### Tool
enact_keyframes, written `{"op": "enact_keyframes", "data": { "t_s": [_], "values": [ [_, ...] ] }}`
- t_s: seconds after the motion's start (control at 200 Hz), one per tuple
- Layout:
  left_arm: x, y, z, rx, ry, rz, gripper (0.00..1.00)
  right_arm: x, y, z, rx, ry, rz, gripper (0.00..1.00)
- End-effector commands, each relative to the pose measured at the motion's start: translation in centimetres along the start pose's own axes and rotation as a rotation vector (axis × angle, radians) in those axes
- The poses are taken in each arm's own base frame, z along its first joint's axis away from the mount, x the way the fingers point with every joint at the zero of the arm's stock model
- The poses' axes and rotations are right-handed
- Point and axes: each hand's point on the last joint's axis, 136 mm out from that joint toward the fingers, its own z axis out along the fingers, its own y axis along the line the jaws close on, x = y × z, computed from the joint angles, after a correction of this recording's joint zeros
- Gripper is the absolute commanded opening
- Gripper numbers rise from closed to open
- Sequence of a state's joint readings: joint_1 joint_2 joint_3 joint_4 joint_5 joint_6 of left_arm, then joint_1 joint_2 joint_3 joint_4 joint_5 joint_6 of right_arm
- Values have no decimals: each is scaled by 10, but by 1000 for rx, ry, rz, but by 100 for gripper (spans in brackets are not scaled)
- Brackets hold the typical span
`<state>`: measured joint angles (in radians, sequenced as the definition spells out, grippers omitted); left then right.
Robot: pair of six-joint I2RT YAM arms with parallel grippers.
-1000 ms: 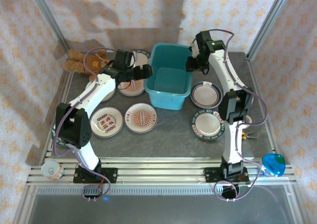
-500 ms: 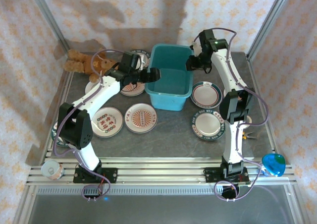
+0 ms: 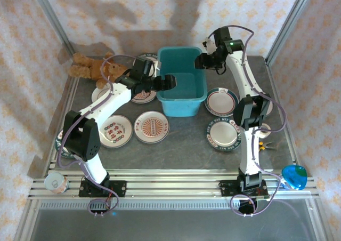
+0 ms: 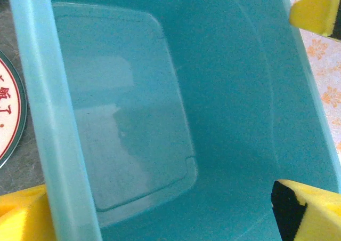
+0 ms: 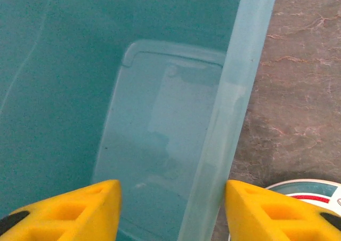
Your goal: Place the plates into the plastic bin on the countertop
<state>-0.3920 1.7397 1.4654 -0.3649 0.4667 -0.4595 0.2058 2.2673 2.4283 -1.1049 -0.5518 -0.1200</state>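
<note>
Bin (image 3: 184,86) sits mid-back on counter (image 3: 186,139), empty. No plates (image 3: 151,127) in yet, all lie round it. L gripper (image 3: 169,81) spread wide astride left rim; R gripper (image 3: 204,61) fingers apart astride right rim, gripping nothing.

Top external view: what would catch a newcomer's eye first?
The teal rectangular plastic bin stands empty at the middle back of the dark grey countertop, with the left pincer and right pincer at its opposite rims. Small round white plates lie around it.
</note>
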Motion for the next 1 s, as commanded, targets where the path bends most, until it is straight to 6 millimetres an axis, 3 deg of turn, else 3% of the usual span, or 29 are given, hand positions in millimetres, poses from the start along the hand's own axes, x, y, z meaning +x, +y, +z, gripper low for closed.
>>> {"op": "enact_keyframes", "data": {
  "t_s": [0.0,0.105,0.22,0.355,0.505,0.576,0.796,0.916,0.996],
  "values": [
    [-9,-22,-7,75,-40,14,97,-8,6,-1,-23,-24,12,56],
    [-15,-14,-13,14,-71,31,97,-10,2,-11,3,-39,30,59],
    [-35,-6,-37,-69,-170,98,98,-14,-1,-38,7,-76,82,62],
    [-61,0,-62,-91,-245,107,99,-17,-19,-74,27,-162,193,64],
    [-69,4,-67,-91,-258,98,98,0,-51,-107,64,-240,342,63],
    [-70,4,-68,-85,-265,96,98,18,-69,-114,109,-251,393,63],
    [-72,5,-64,-68,-285,85,98,106,-126,-90,200,-179,617,58],
    [-74,4,-63,-57,-294,80,98,147,-146,-73,233,-144,701,55],
    [-74,5,-62,-58,-293,81,98,163,-152,-59,227,-113,717,53]
  ]
}}
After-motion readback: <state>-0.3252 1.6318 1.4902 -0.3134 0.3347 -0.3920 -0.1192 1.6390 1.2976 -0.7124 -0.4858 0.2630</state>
